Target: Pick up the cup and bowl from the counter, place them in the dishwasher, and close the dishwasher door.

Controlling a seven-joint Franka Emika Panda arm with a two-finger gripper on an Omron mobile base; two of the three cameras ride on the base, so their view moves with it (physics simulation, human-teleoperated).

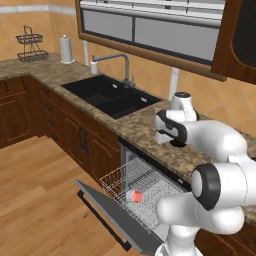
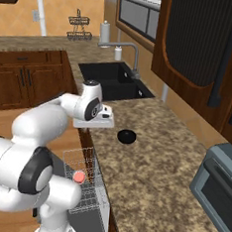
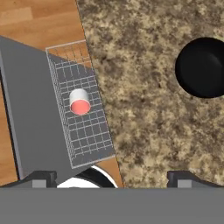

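The white cup with its pink-red inside lies on its side in the white wire rack of the dishwasher. The rack is pulled out over the grey dishwasher door, which hangs open. The cup also shows from the left base, and again as cup from the right. The black bowl sits upright on the speckled counter. My gripper hovers over the counter edge, between rack and bowl, open with nothing between its fingers.
A black sink with a faucet lies further along the counter, beside a soap bottle and a paper roll. A grey toaster oven stands at the near right. The open door juts over the wooden floor.
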